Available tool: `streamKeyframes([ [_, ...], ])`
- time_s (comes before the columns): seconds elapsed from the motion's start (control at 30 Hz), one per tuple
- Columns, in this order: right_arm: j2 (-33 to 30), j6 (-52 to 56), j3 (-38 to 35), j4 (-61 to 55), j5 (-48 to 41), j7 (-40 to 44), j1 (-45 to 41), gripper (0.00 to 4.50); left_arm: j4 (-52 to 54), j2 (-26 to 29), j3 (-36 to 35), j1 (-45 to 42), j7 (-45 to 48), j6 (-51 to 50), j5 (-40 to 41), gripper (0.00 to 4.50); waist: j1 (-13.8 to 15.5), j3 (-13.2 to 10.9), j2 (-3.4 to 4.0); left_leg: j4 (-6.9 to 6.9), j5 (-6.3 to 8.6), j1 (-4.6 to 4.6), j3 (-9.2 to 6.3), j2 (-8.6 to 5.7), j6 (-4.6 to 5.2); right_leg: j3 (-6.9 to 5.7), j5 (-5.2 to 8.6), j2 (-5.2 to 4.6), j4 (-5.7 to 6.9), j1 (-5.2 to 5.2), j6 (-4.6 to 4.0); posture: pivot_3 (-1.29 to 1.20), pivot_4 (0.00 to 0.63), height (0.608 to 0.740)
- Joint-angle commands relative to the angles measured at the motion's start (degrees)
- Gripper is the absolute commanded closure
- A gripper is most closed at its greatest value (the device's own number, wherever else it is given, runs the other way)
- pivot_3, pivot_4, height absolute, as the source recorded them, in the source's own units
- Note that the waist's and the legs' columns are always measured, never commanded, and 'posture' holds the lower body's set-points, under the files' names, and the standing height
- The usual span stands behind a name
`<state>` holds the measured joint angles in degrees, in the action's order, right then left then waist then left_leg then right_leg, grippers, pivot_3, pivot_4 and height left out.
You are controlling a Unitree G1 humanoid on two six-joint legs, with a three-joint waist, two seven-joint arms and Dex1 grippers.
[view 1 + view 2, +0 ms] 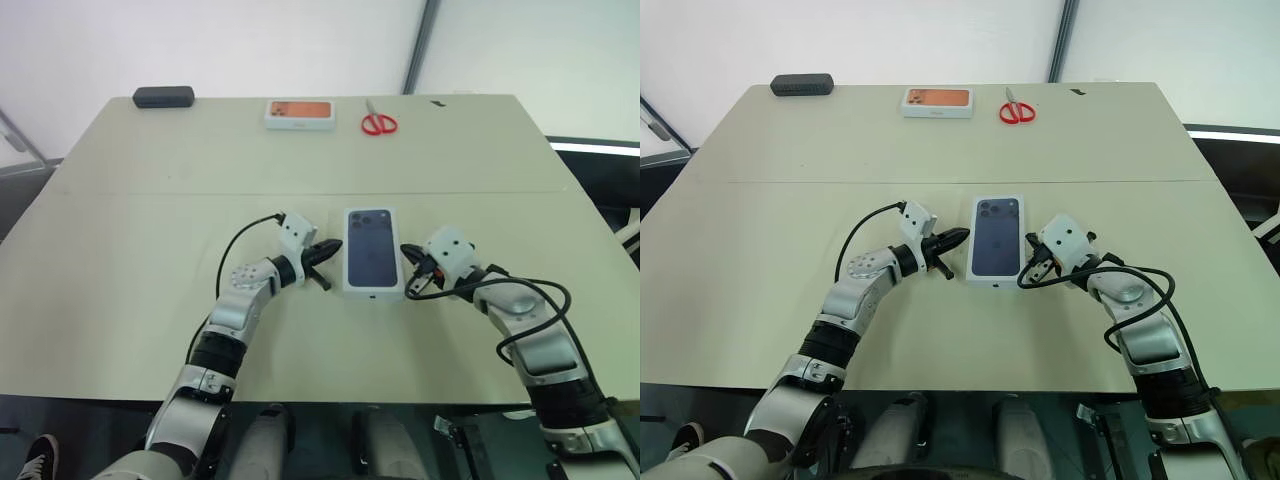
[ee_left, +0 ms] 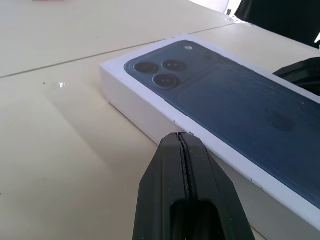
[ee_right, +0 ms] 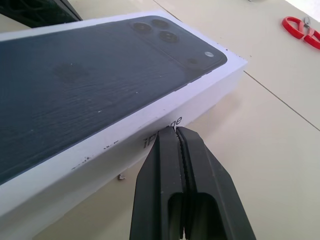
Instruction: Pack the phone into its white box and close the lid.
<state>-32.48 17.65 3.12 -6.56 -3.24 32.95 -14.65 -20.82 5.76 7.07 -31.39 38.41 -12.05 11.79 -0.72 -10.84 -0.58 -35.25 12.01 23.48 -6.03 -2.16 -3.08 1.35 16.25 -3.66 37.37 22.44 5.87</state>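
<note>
The white box lies in the middle of the table with the lid on it. The lid's top carries a dark navy picture of a phone with a corner camera cluster, and lettering runs along one white side. The phone itself is hidden. My left gripper is shut and empty, its tip right at the box's left long side. On the opposite long side my right gripper is also shut, holding nothing, with its tip against the lettered wall.
At the table's far edge lie a black oblong case, a white-and-orange box and red scissors. Black cables loop from both wrists over the table near the box. A seam crosses the tabletop behind the box.
</note>
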Motion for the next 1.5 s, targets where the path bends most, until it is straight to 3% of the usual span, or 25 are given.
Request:
streamKeyframes([
  [0.03, 0.42, -1.49, 0.11, -0.58, 1.04, -0.57, -0.76, 4.47, 0.95, 0.0, -0.17, -1.17, 0.09, 1.21, -0.2, 4.5, 0.0, 0.0, 0.0, 0.0, 0.0, 0.0, 0.0, 0.0, 0.0, 0.0, 0.0, 0.0, 0.0, 0.0, 0.0, 0.0, 0.15, 0.74],
  [0.43, -2.43, -3.99, -3.16, 4.06, 2.76, -1.43, -3.81, 4.47, 3.12, 2.22, -1.41, 0.15, -0.91, 0.37, 0.36, 4.5, -0.05, 0.0, 0.0, -0.01, 0.0, -0.01, 0.01, 0.0, 0.0, 0.01, 0.0, -0.01, 0.07, 0.01, 0.0, 0.0, 0.15, 0.74],
  [0.6, -1.11, -3.91, -6.0, 3.63, -1.16, -0.62, -7.42, 4.47, 4.58, 1.43, -4.45, -3.25, -2.54, -1.48, 3.17, 4.5, -0.11, 0.0, 0.0, -0.02, 0.0, -0.02, 0.03, 0.01, -0.01, 0.03, 0.0, 0.01, 0.14, 0.05, 0.0, 0.0, 0.15, 0.74],
  [0.7, 1.33, -0.87, -4.58, 2.5, -4.14, 1.52, -8.79, 4.47, 3.02, 0.23, -2.52, -7.08, -2.79, -1.14, 1.23, 4.5, -0.06, 0.0, -0.03, -0.03, -0.01, -0.02, 0.02, 0.01, -0.01, 0.0, 0.0, 0.02, 0.14, 0.02, 0.0, 0.0, 0.15, 0.74],
  [0.87, 2.87, -1.44, -0.23, 4.64, -1.89, 2.9, -9.61, 4.47, -6.11, -1.77, -0.33, -10.42, -5.26, 0.03, -3.11, 4.5, -0.01, 0.03, 0.0, -0.06, -0.01, -0.02, 0.05, -0.06, -0.01, 0.0, 0.0, -0.03, 0.13, 0.0, 0.01, 0.0, 0.15, 0.74],
  [1.0, -0.56, -3.14, 6.95, 7.62, 4.32, 5.72, -6.41, 4.47, -9.28, -0.95, 4.27, -8.63, -4.16, -0.66, -7.42, 4.5, -0.24, 0.05, 0.0, -0.05, -0.01, -0.03, 0.05, -0.04, -0.01, 0.01, 0.0, 0.01, 0.19, 0.06, 0.01, 0.0, 0.15, 0.74],
  [1.2, -0.32, -3.66, 5.57, 6.6, 3.95, 5.47, -4.68, 4.47, -6.81, -0.33, 2.51, -6.97, -2.32, -2.04, -5.17, 4.5, -0.14, 0.44, -0.09, -0.03, 0.0, -0.26, 0.03, -0.02, -0.01, 0.0, 0.01, 0.01, 0.18, -0.22, 0.01, 0.0, 0.15, 0.74],
  [1.27, 0.78, -0.28, 3.21, 5.21, -0.58, 7.3, -5.02, 4.47, -5.72, -0.36, 0.58, -6.89, -0.52, -4.08, -2.4, 4.5, -0.12, 0.45, -0.1, -0.04, 0.0, -0.26, 0.01, -0.02, -0.01, -0.01, 0.01, 0.0, 0.18, -0.23, 0.01, 0.0, 0.15, 0.74],
  [1.37, 1.63, 3.4, -1.61, 2.98, -7.78, 9.69, -5.47, 3.63, -2.17, 1.77, 0.99, -5.36, 1.67, -2.76, -2.63, 3.62, -0.31, 0.44, -0.1, -0.03, 0.0, -0.2, 0.0, -0.01, -0.01, 0.0, 0.01, 0.0, 0.17, -0.17, 0.01, 0.0, 0.15, 0.74],
  [1.5, -0.07, 3.96, -5.7, -0.41, -12.63, 12.47, -4.55, 1.64, 5.97, 7.11, -2.13, -1.86, 5.3, -3.22, 0.51, 1.64, -0.49, 0.4, -0.06, -0.01, 0.0, -0.15, -0.06, 0.02, -0.01, 0.05, 0.0, 0.01, 0.2, -0.03, 0.0, 0.0, 0.15, 0.74],
])
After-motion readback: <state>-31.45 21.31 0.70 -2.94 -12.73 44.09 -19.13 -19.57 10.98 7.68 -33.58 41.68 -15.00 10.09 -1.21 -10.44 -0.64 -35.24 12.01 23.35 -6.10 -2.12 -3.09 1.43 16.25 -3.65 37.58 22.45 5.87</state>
